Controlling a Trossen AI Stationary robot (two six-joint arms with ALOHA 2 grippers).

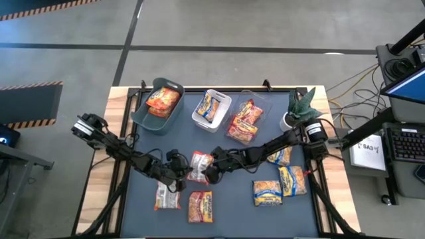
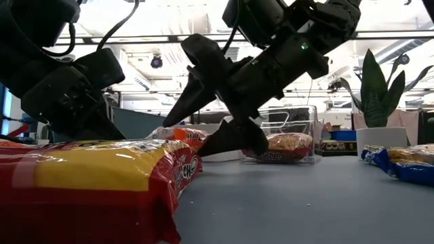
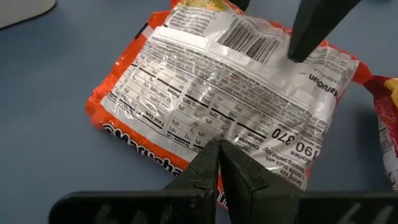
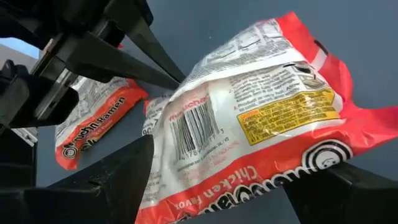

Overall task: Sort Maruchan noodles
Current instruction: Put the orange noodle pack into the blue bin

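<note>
Orange-red packet [image 1: 200, 166] is sitting between the open right end effector [image 1: 211, 167] and closed left end effector [image 1: 184, 171], several noodles remaining unsorted.

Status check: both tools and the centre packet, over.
Left tool shut, tip at the packet. Right tool open, straddling it. Nothing blocking.

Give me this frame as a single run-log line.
left gripper: shut, pinning orange packet | right gripper: open, straddling it | three bins: partly filled

Noodle packets [image 1: 268, 192] on blue-grey table [image 1: 232, 212]
</note>
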